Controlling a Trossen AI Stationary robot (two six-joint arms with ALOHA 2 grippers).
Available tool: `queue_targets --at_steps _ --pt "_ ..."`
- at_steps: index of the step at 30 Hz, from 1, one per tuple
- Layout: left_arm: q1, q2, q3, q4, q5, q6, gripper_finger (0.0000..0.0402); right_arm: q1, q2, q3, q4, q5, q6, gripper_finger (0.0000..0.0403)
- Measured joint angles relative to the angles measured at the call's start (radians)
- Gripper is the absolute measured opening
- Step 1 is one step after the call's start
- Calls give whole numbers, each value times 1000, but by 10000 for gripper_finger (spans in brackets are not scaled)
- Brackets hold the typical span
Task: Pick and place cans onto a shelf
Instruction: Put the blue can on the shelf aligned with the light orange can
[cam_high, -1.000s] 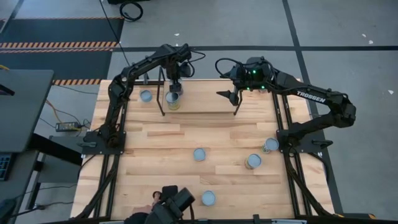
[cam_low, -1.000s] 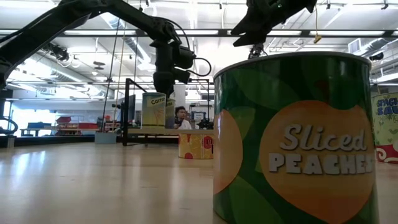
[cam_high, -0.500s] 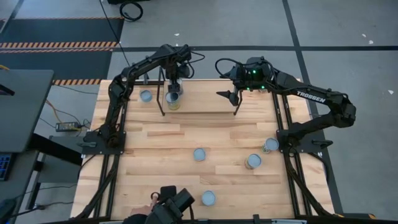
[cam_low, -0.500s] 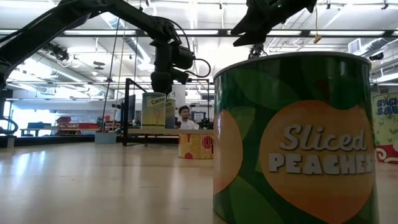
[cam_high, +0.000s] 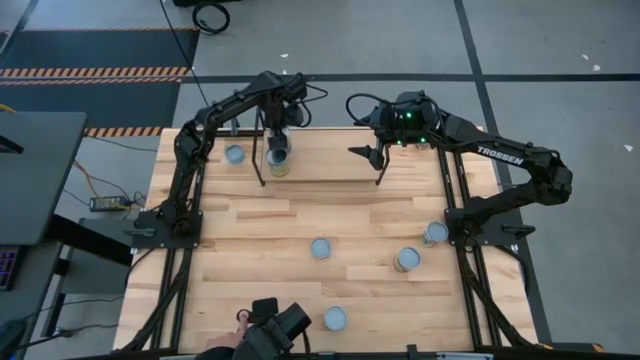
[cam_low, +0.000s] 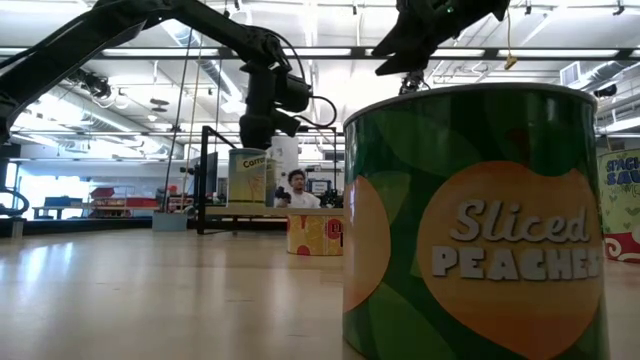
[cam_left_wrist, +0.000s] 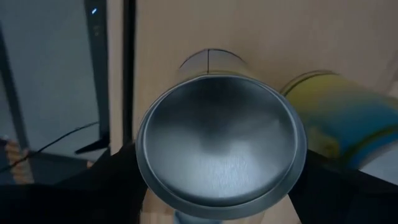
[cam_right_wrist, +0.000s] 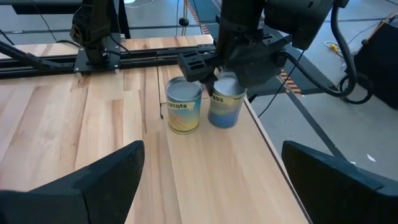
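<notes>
Both arms reach toward the table's far edge, left gripper (cam_high: 277, 139) and right gripper (cam_high: 378, 152) fingers spread.

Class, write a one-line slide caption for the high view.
Left gripper poised over a can on the shelf; right gripper waits open nearby.

This is a robotics lab set in a big open industrial hall. A butcher-block wooden counter (cam_high: 330, 215) stands on bare grey concrete floor (cam_high: 540, 40), with yellow-and-black hazard tape (cam_high: 95, 72) striping the floor at the upper left of the high view. Loose cables (cam_high: 95, 185) trail at the left. Across the low view, exposed ceiling ducts and strip lights (cam_low: 320, 45) run overhead, and a person (cam_low: 297, 192) sits among desks far back at centre.
</notes>
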Motion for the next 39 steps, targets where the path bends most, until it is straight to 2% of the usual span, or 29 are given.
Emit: queue_targets --at_steps 12,25,39 --pt "16 0 0 -1 -27 -40 346 -11 0 0 0 0 0 387" --pt "16 0 1 3 -54 -55 348 -11 0 0 -1 1 2 387" --pt "14 -2 74 -16 -51 -68 348 -11 0 0 -2 0 2 387"
